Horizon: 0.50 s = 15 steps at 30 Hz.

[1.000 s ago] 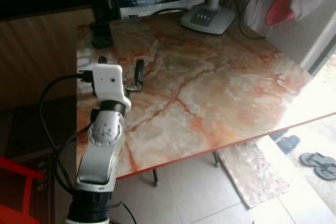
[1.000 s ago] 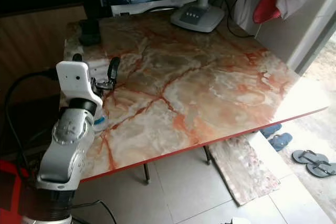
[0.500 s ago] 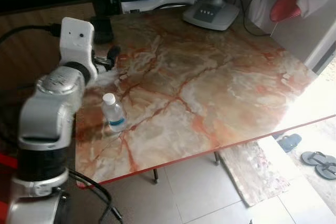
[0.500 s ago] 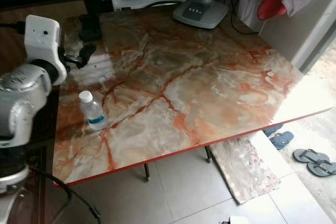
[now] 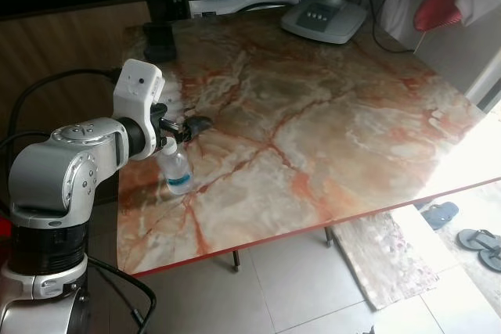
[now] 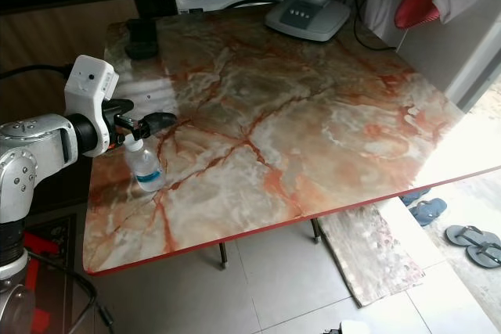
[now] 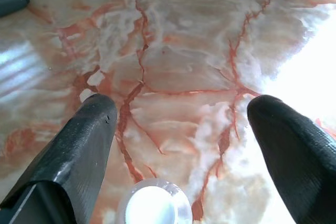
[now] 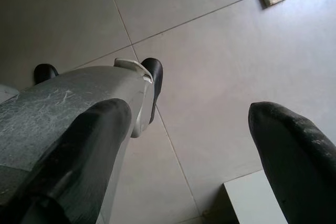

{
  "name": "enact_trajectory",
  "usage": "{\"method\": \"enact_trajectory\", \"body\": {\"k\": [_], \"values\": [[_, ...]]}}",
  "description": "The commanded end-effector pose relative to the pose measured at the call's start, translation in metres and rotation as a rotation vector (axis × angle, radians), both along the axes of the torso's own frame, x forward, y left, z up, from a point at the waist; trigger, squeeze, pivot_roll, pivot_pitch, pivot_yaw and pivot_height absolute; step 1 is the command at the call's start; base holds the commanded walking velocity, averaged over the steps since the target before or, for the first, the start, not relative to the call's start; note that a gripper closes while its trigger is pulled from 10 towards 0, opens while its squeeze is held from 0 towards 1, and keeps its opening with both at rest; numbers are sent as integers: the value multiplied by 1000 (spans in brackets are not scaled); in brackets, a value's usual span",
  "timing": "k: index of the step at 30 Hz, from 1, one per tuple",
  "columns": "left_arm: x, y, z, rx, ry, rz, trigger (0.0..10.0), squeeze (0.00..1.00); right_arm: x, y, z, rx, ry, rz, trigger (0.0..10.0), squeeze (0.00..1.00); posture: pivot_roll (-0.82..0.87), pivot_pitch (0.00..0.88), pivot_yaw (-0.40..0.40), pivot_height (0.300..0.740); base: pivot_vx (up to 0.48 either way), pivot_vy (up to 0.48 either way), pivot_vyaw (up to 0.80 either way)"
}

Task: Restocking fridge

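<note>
A small clear water bottle [image 5: 177, 170] with a white cap and blue label is standing upright on the marble worktop [image 5: 329, 138], close to its left edge and nearer the front corner than the back. The left end effector [image 5: 188, 125] is hovering just above the bottle's cap, its black fingers [image 7: 79, 150] spread wide apart with nothing between them; in the left wrist view the cap is sitting below and between the two fingertips, not touching either. At the back left corner of the worktop a dark flat object [image 5: 159, 39] is lying, and at the back right a grey fan base [image 5: 323, 19] is resting. The right end effector [image 8: 189, 150] is hanging over the tiled floor [image 8: 210, 51], its fingers also spread wide and holding nothing.
</note>
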<state>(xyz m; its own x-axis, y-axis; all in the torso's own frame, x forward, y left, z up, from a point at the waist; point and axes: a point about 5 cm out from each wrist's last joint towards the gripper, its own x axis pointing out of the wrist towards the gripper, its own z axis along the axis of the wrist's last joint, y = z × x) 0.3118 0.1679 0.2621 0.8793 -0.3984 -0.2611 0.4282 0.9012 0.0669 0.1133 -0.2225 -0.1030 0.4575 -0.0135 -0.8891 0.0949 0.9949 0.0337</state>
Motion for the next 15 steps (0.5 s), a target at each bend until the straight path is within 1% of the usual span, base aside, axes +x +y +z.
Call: {"method": "enact_trajectory", "body": {"k": [1, 3, 6, 8, 11, 12, 15], "values": [[0, 4, 3, 6, 22, 1, 10000, 0, -7, 1, -2, 4, 27, 5, 10000, 0, 169, 75, 1, 740, 0, 0, 0], [-1, 5, 3, 20, 38, -8, 10000, 0, -7, 1, -2, 4, 28, 7, 10000, 0, 172, 68, 3, 740, 0, 0, 0], [-4, 13, 2, 116, 59, -13, 10000, 0, -7, 2, -2, 6, 28, 9, 10000, 0, 175, 68, 7, 740, 0, 0, 0], [-5, 18, 2, 139, 64, -1, 10000, 0, -7, 2, -2, 7, 29, 10, 10000, 0, 177, 73, 9, 740, 0, 0, 0], [-6, 18, 0, 131, 76, 3, 10000, 0, -7, 2, -2, 7, 30, 11, 10000, 0, 177, 78, 5, 740, 0, 0, 0], [-7, 16, -2, 118, 91, -6, 10000, 0, -7, 2, -2, 6, 32, 12, 10000, 0, 176, 83, 4, 740, 0, 0, 0], [-8, 14, -6, 114, 108, -19, 10000, 0, -6, 1, -2, 6, 33, 13, 10000, 0, 175, 86, 5, 740, 0, 0, 0]]}}
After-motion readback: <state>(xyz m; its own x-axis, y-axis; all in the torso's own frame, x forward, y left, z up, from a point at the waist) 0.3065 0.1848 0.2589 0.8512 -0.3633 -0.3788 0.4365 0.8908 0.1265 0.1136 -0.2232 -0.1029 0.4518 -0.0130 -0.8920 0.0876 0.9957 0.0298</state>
